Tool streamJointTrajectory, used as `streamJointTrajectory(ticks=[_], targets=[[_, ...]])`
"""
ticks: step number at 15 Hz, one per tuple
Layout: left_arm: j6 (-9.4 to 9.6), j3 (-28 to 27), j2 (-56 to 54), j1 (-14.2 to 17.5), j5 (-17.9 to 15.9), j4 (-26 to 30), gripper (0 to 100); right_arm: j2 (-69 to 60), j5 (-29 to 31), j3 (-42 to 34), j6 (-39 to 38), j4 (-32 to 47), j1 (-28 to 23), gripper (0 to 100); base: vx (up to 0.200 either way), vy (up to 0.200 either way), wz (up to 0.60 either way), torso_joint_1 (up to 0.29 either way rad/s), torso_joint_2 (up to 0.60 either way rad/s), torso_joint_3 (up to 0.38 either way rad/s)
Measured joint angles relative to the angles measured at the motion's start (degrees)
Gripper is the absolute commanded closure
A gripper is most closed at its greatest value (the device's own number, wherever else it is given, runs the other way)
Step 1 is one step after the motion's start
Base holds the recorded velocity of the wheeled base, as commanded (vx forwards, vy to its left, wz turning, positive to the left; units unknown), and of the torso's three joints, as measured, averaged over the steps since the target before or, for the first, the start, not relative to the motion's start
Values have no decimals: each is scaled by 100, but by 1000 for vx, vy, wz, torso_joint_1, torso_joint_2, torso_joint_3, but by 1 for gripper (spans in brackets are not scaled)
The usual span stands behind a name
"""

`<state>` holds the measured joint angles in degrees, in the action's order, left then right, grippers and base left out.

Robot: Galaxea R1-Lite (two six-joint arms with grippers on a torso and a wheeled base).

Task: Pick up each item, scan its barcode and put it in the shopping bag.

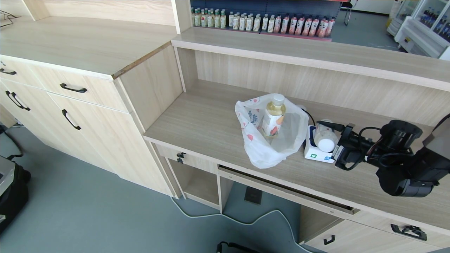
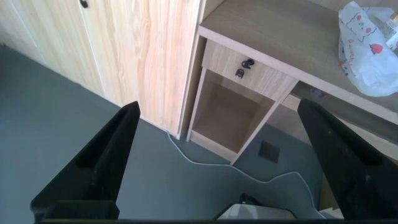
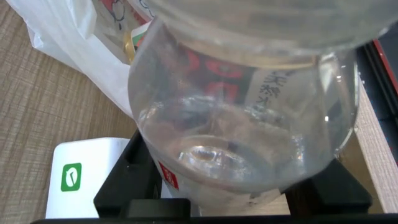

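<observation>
Pale wood-grain counter (image 1: 211, 123) at a shop checkout, w/ a row of drink bottles (image 1: 260, 23) shelved in the bkgd. The right gripper (image 1: 332, 140) is seen at the counter's right side, its black fingers (image 3: 143, 199) clamped on a clear bottle (image 1: 325, 138), which is held on its side, white cap toward the front edge. In the right wrist view the bottle's clear base (image 3: 249, 124) and red-and-white label are shown close up. Directly beneath the bottle a white scanner (image 1: 314, 153) w/ a green mark (image 3: 71, 177) is set flat on the counter; whether bottle and scanner touch can't be told. Just beside the scanner, on the robot's left, a white shopping bag (image 1: 270, 147) w/ red cartoon prints is spread open, and a yellow tea bottle (image 1: 274, 117) is stood upright inside it.

The left gripper (image 2: 217, 109) is held low and well apart from the counter, over grey floor (image 2: 62, 106), fingers (image 2: 112, 162) spread wide w/ nothing between them. Beyond it are seen a locked drawer (image 2: 249, 65) under the counter edge, an open cubby below it, a white cable (image 2: 249, 177) trailed across the floor, and the bag's corner (image 2: 367, 50).
</observation>
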<state>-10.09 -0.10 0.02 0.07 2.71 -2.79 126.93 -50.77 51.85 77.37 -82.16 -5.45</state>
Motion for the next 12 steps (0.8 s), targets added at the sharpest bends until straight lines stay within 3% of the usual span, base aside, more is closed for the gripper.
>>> streamJointTrajectory(ticks=[7,12], targets=[[0,0,0,0,0,0,0,46,6,184,-107,9,5,100,0,0,0,0,0,0],[0,0,0,0,-2,0,0,-713,521,9,-1270,468,-13,100,0,0,0,0,0,0]])
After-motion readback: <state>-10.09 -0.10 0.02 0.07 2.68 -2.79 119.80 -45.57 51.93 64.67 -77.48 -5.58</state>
